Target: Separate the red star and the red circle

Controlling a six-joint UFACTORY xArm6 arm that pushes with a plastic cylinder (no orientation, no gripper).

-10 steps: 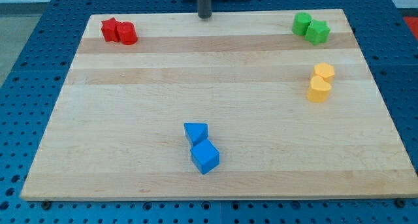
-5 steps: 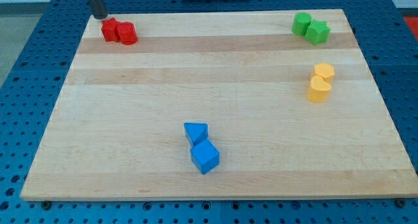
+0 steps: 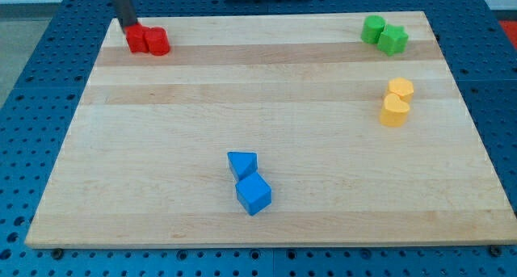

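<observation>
The red star [image 3: 136, 41] and the red circle [image 3: 157, 41] sit touching side by side at the view's top left corner of the wooden board [image 3: 258, 123], star on the left. My tip [image 3: 128, 26] is at the star's upper edge, right against it, hiding part of its top.
A green circle [image 3: 373, 28] and a green star [image 3: 393, 39] touch at the top right. Two yellow blocks [image 3: 396, 101] stand together below them. A blue triangle [image 3: 242, 163] and a blue cube [image 3: 254, 194] touch at the bottom centre.
My tip moved from the board's top centre to the left, then slightly down and right onto the red star's upper edge. The blocks have not visibly moved.
</observation>
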